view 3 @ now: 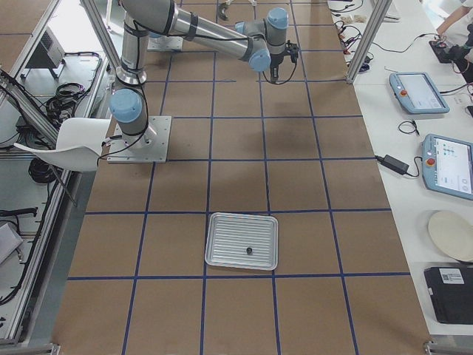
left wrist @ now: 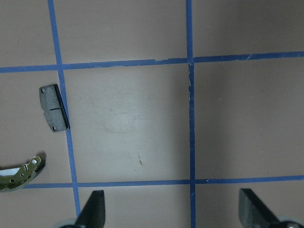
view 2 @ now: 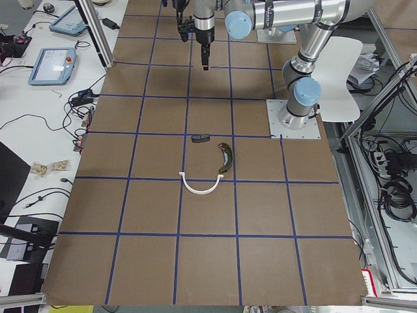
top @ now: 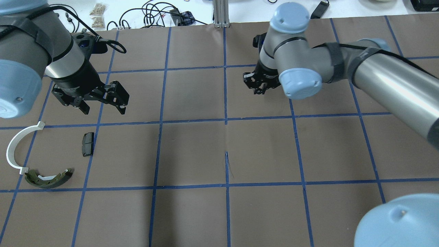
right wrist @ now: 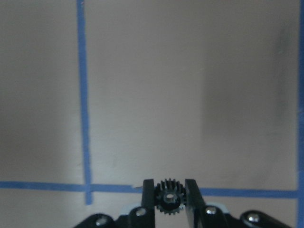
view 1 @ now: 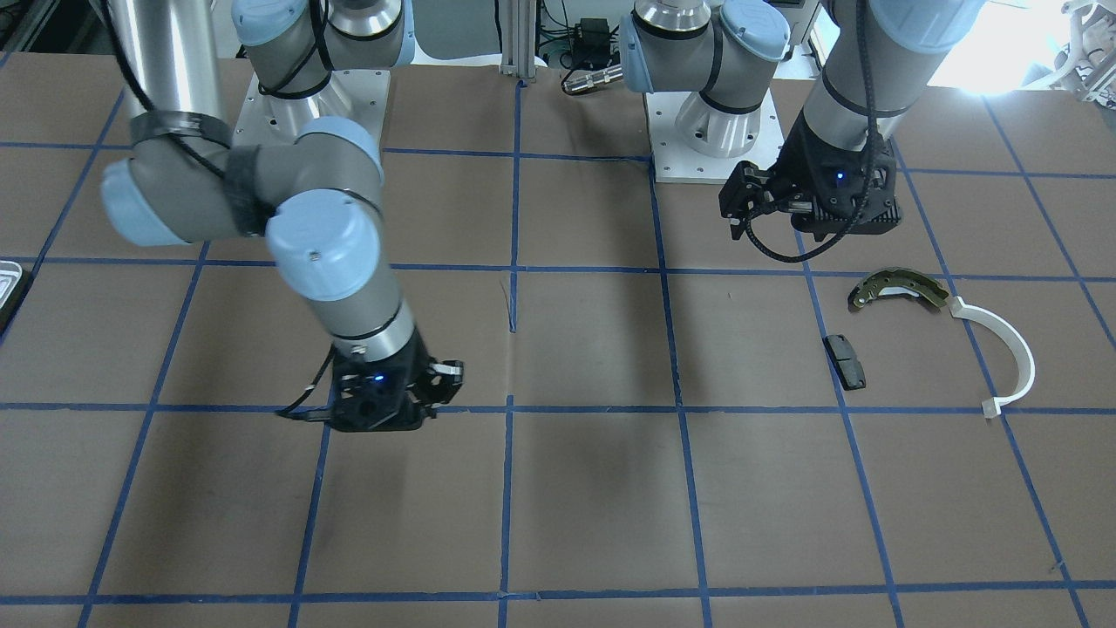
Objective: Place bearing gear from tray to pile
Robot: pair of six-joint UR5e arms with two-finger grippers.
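My right gripper (right wrist: 169, 190) is shut on a small black toothed bearing gear (right wrist: 169, 200) and holds it above bare brown table; it also shows in the overhead view (top: 255, 85) and the front view (view 1: 433, 385). The tray (view 3: 214, 224) lies far off near the table's right end. The pile lies on my left: an olive-grey brake shoe (top: 49, 178), a white plastic arc (top: 15, 147) and a black pad (top: 88, 144). My left gripper (top: 103, 109) is open and empty, hovering just beyond the pad (left wrist: 53, 108).
A small dark part (view 3: 249, 250) lies in the tray. The table is brown with a blue tape grid. Cables and small items (top: 161, 15) lie beyond the far edge. Two arm bases (view 1: 715, 131) stand at the robot side.
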